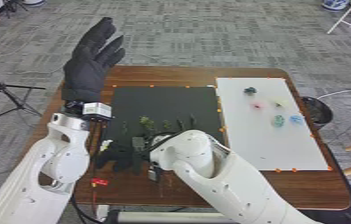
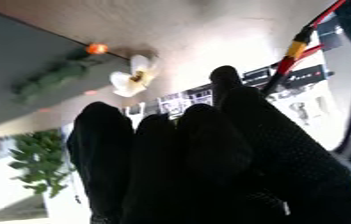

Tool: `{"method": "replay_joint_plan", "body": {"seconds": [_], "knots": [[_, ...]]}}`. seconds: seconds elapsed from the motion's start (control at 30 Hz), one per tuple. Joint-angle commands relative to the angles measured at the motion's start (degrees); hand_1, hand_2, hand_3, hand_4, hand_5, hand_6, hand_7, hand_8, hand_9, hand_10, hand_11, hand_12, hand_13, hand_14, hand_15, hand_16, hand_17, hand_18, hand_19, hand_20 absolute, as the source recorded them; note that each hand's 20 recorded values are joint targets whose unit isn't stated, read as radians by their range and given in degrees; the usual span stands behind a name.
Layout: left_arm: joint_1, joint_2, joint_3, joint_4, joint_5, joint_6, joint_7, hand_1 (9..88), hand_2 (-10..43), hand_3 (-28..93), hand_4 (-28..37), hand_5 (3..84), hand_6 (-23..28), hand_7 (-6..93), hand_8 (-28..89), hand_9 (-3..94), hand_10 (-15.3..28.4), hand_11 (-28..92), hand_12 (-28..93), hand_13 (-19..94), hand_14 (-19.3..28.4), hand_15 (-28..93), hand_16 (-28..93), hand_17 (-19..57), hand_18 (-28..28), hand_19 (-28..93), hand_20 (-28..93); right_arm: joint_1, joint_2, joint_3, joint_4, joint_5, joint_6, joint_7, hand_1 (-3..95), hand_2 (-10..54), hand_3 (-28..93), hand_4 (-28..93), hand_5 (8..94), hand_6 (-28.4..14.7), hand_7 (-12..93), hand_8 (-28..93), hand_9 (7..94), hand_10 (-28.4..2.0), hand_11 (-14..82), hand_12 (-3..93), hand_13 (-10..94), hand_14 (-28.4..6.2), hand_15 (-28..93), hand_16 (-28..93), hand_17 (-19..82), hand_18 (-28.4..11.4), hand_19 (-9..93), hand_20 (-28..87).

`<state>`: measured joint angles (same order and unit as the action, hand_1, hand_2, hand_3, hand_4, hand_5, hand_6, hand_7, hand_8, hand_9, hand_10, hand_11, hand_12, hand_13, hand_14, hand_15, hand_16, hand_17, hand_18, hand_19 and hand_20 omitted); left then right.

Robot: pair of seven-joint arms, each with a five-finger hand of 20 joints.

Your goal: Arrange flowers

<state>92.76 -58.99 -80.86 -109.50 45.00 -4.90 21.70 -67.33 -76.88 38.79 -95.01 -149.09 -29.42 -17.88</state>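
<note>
The right hand (image 1: 118,156) is lying low at the left of centre in the head view, over the near left part of the black mat (image 1: 163,96), with its fingers pointing toward the left edge. In the right wrist view its fingers are stretching out straight, set close together, and are holding the white flower. The white flower (image 1: 107,143) is sitting just above the hand in the head view, by the mat's left edge; the wrist view is showing it beyond the fingertips, held by them, with its petals spreading round a yellow centre.

Green stems (image 1: 146,121) are lying across the lower half of the mat, farther up the frame than the hand. On the white board (image 1: 282,152), at the right of the frame and well apart from the hand, a dark blue flower (image 1: 250,90) is lying uppermost, with a pink flower (image 1: 258,105), a green flower (image 1: 279,120) and a light blue flower (image 1: 297,119) lying below.

The left hand (image 1: 86,75) is standing upright at the upper left, its fingers extending upward.
</note>
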Motion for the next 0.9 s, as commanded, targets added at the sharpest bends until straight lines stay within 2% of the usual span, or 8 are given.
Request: {"method": "replay_joint_plan", "body": {"seconds": [0.03, 0.23, 0.4, 0.53, 0.6, 0.73, 0.9], "knots": [[0.07, -0.2, 0.52, 0.09, -0.18, 0.32, 0.38, 22.4, -6.6, 67, -28.3, 23.2, 2.2, 21.7, -11, 17.7, 9.6, 12, 19, 15, 14.2, 8, 9, -18.0, 20.8, 37, 6, 0.91, -0.59, 0.34, -0.38, -3.87, -1.83, 2.91, 22.8, 26.4, 92, -15, 41.0, 2.0, 16, -14, 83.6, -9.8, 77.3, 34.6, 89, -6.7, 86, 32, 61, -22.4, 93, 74], [0.6, 0.12, 0.09, -0.2, -0.08, 0.65, 0.47, 22.5, -6.5, 67, -28.3, 23.3, 2.2, 21.7, -11, 17.7, 9.7, 13, 19, 15, 14.1, 7, 9, -17.9, 20.6, 37, 6, 0.6, -0.16, 0.14, -1.0, -4.31, -0.98, 4.02, 21.4, 26.9, 91, -14, 42.3, -0.7, 15, -13, 83.6, -9.5, 77.4, 35.1, 89, -6.7, 86, 33, 61, -22.2, 93, 74], [0.44, -0.09, -0.07, -0.06, 0.02, 0.29, 0.37, 22.4, -6.6, 67, -28.3, 23.3, 2.2, 21.5, -11, 17.7, 9.7, 13, 19, 15, 14.1, 7, 9, -17.9, 20.6, 37, 6, 0.39, -0.53, -0.05, -1.07, -4.1, -0.86, 5.69, 19.7, 27.5, 91, -14, 45.0, -3.6, 14, -13, 84.1, -9.0, 77.7, 34.7, 90, -6.5, 86, 33, 61, -22.0, 93, 74], [0.21, -0.18, -0.09, 0.12, -0.03, 0.65, 0.56, 22.4, -6.6, 67, -28.3, 23.3, 2.2, 21.6, -11, 17.7, 9.6, 13, 19, 15, 14.0, 7, 9, -18.0, 20.5, 37, 6, 0.33, -0.78, 0.26, -0.88, -4.28, -1.33, 5.87, 19.1, 28.0, 91, -14, 45.5, -6.1, 12, -12, 84.5, -8.8, 77.7, 34.3, 90, -6.5, 86, 32, 62, -21.7, 93, 74], [0.19, -0.19, -0.09, 0.13, -0.09, 0.79, 0.59, 22.4, -6.7, 67, -28.3, 23.4, 2.3, 21.6, -11, 17.7, 9.6, 13, 19, 15, 14.0, 7, 9, -18.0, 20.5, 37, 6, 0.2, -0.87, 0.39, -0.75, -3.9, -1.01, 6.34, 18.8, 28.2, 91, -14, 44.7, -7.5, 11, -12, 84.8, -8.7, 77.6, 34.1, 90, -6.6, 86, 32, 62, -21.8, 93, 74], [-0.23, -0.36, 0.34, 0.42, -0.17, 0.8, 0.56, 22.4, -6.6, 67, -28.3, 23.5, 2.3, 21.6, -11, 17.7, 9.7, 12, 19, 15, 14.0, 7, 9, -18.0, 20.5, 37, 6, 0.18, -1.37, 0.86, -0.47, -3.6, -1.56, 7.25, 18.7, 28.4, 91, -14, 42.7, -7.7, 11, -11, 84.6, -9.0, 77.4, 34.3, 90, -6.8, 86, 33, 62, -22.0, 93, 74], [0.07, -0.4, 0.27, 0.31, -0.15, 0.97, 0.57, 22.4, -6.5, 67, -28.3, 23.6, 2.3, 21.5, -11, 17.7, 9.6, 12, 19, 15, 14.0, 7, 9, -17.9, 20.5, 37, 6, -0.13, -1.01, 0.83, -0.61, -1.29, 1.59, 8.98, 18.5, 28.1, 91, -14, 39.5, -8.5, 10, -10, 83.9, -9.5, 77.2, 34.7, 90, -6.7, 86, 33, 61, -21.9, 93, 74]]}}
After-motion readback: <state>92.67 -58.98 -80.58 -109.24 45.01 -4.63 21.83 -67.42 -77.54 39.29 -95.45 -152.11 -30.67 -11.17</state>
